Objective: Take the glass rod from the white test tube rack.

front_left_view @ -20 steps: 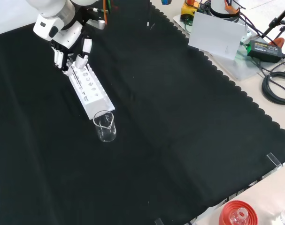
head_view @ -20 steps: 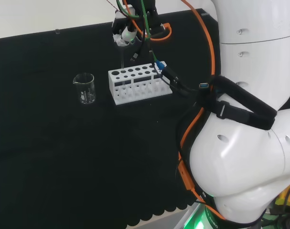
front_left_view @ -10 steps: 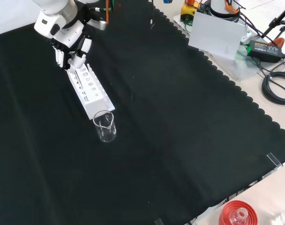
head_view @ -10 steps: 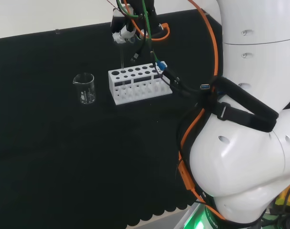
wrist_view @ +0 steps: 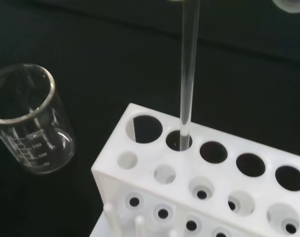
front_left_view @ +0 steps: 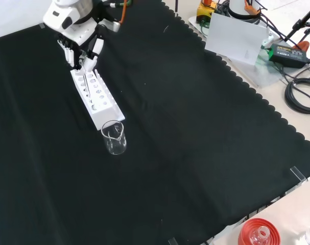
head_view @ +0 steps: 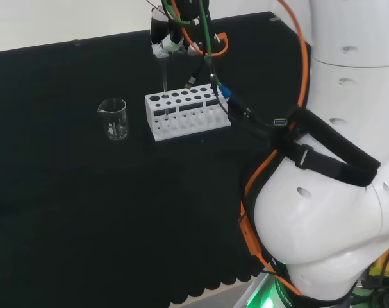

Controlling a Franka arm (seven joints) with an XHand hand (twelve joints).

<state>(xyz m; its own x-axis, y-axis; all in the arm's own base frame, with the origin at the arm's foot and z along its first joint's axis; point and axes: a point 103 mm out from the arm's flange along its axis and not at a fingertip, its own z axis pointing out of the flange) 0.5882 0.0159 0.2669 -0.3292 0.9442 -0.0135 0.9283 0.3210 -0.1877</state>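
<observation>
The white test tube rack (head_view: 185, 113) lies on the black cloth, with rows of round holes on top. A thin clear glass rod (head_view: 164, 76) stands upright over the rack's left end in the head view. Its top is pinched in the curled fingers of the hand (head_view: 166, 43). In the wrist view the glass rod (wrist_view: 188, 74) reaches down with its lower part down in the second hole of the rack (wrist_view: 234, 173). Seen from the front, the hand (front_left_view: 79, 43) hovers over the far end of the rack (front_left_view: 99, 100).
An empty glass beaker (head_view: 114, 119) stands left of the rack in the head view, and near the rack's closer end (front_left_view: 114, 138) in the front view. A red ribbed stand (front_left_view: 257, 234) sits past the cloth's scalloped edge. Cables and a white sheet (front_left_view: 235, 37) lie at the front view's upper right.
The hand has hardly moved, and the glass rod is still in the rack. Rack and beaker have stayed in place.
</observation>
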